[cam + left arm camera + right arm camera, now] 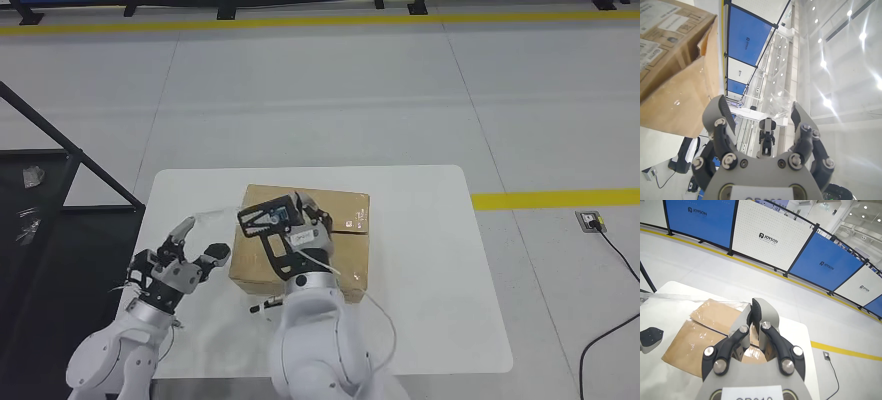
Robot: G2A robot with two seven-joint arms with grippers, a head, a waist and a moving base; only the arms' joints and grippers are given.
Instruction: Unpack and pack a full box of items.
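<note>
Right hand point(751, 306) pressed together, apparently pinching end of clear tape strip point(677, 297) to unseal box point(702, 321), on bench point(793, 326) directly below. Left hand point(759, 108) spread, just beside box, strip's far end close by, likely letting go of it.

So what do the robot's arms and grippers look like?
The left arm and right arm are white and rounded, the right with a thin cable. The left gripper and right gripper each have two grey fingers with black ribbed pads, black links, silver bolts and a white label.
</note>
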